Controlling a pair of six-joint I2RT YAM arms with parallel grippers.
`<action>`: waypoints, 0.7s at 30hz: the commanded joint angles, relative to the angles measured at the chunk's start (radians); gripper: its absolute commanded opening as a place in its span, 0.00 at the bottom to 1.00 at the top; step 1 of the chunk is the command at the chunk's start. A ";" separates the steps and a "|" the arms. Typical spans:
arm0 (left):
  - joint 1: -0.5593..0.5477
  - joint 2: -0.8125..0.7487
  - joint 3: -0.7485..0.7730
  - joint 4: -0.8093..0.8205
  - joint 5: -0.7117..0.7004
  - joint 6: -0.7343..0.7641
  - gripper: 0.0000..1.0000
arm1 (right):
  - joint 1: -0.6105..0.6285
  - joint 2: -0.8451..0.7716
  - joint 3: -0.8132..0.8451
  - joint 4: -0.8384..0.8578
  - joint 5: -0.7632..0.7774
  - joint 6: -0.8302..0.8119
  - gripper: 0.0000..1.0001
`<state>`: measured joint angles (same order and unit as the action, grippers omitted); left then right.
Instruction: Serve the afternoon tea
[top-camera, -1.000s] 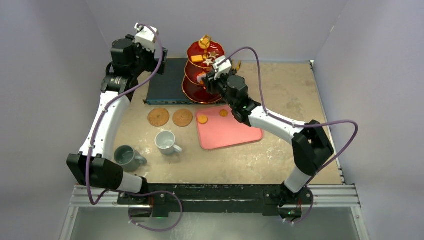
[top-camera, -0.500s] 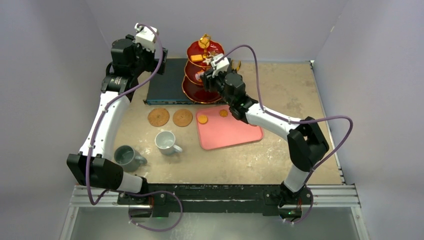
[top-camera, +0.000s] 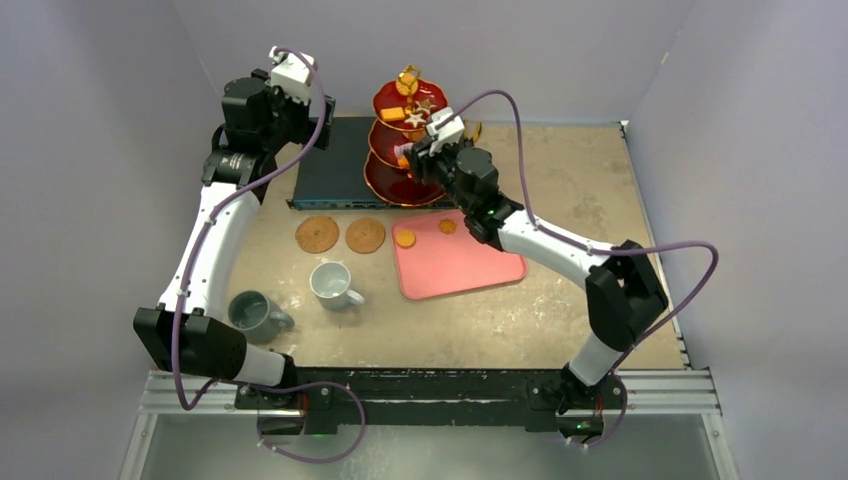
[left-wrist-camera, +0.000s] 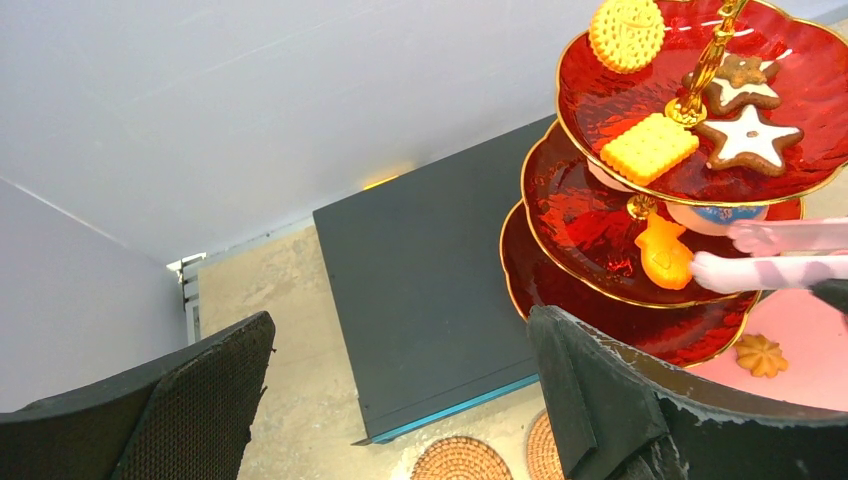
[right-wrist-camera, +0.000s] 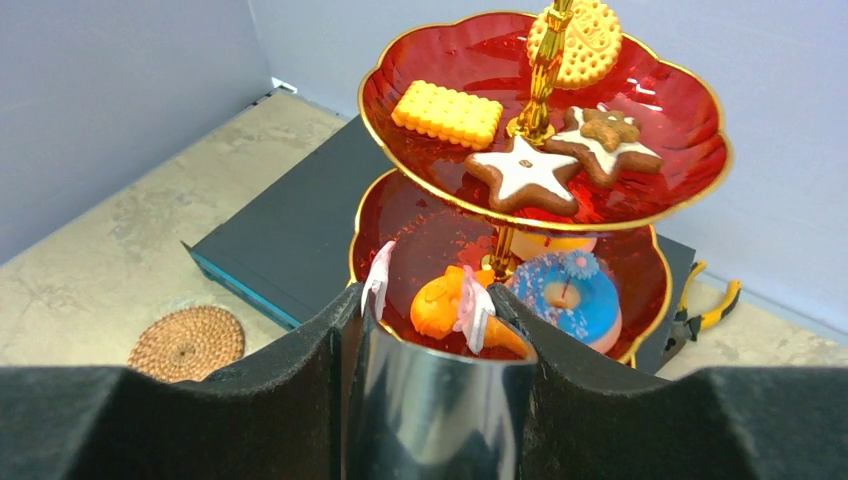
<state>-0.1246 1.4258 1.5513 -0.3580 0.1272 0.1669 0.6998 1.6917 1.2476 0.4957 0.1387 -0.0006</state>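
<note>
The red three-tier stand (top-camera: 384, 172) stands at the back on the electronics box edge. Biscuits and star cookies lie on its top tier (right-wrist-camera: 400, 60). My right gripper (top-camera: 424, 152) is shut on metal tongs (right-wrist-camera: 430, 400) with pink tips. The tips straddle an orange fish pastry (right-wrist-camera: 437, 302) lying on the middle tier beside a blue doughnut (right-wrist-camera: 565, 290). The fish also shows in the left wrist view (left-wrist-camera: 664, 255). My left gripper (top-camera: 300, 100) is open and empty, raised above the box (left-wrist-camera: 400, 330). The white mug (top-camera: 330, 283), grey mug (top-camera: 252, 313) and two cork coasters (top-camera: 317, 234) (top-camera: 365, 235) sit at front left.
The dark blue-grey electronics box (top-camera: 335, 165) lies under my left gripper. The pink tray (top-camera: 455, 262) holds two small orange pastries (top-camera: 405, 239) (top-camera: 447, 226). Yellow-handled pliers (right-wrist-camera: 705, 305) lie behind the stand. Walls close the back and sides.
My right gripper with the tongs nudged toward the stand and then slightly back right, staying at the middle tier. My left arm has not moved.
</note>
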 joint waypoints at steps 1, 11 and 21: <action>0.009 -0.031 0.007 0.026 0.006 -0.016 0.99 | 0.007 -0.142 -0.057 0.073 -0.003 -0.020 0.47; 0.009 -0.033 0.004 0.021 0.005 -0.018 0.99 | 0.114 -0.284 -0.304 0.030 0.035 0.025 0.49; 0.009 -0.031 0.019 0.013 0.009 -0.018 0.99 | 0.143 -0.207 -0.472 0.147 0.013 0.071 0.49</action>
<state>-0.1246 1.4258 1.5513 -0.3607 0.1272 0.1665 0.8322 1.4540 0.7952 0.5259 0.1471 0.0444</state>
